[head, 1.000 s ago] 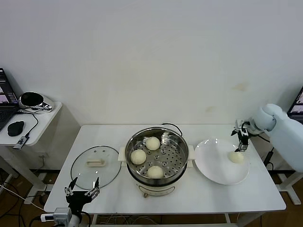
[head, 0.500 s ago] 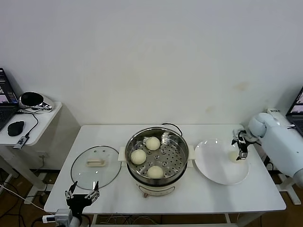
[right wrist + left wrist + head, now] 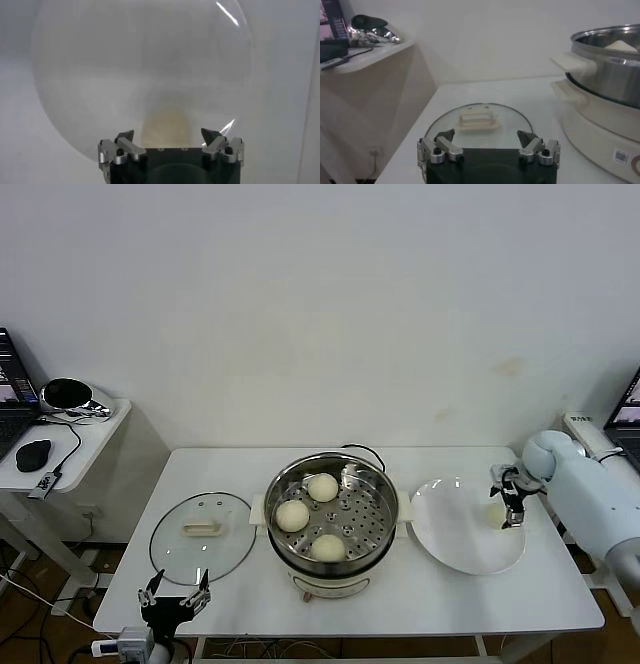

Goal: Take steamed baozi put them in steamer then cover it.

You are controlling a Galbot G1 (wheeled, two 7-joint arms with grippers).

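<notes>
The right hand [image 3: 510, 506] covers part of the fourth baozi [image 3: 495, 512] on the plate [image 3: 455, 534]; the right wrist view shows that baozi only as a blur. In the left wrist view, the steamer [image 3: 612, 75] is cut off by the frame edge, and the left hand [image 3: 488, 146] hides the lid's [image 3: 477, 122] near rim.

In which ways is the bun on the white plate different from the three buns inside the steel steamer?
The bun on the plate lies alone on the flat white plate, while the three buns sit on the perforated tray of the steamer. The open right tool hangs at the plate bun; no tool is near the others. All look round, smooth and cream-white.
</notes>
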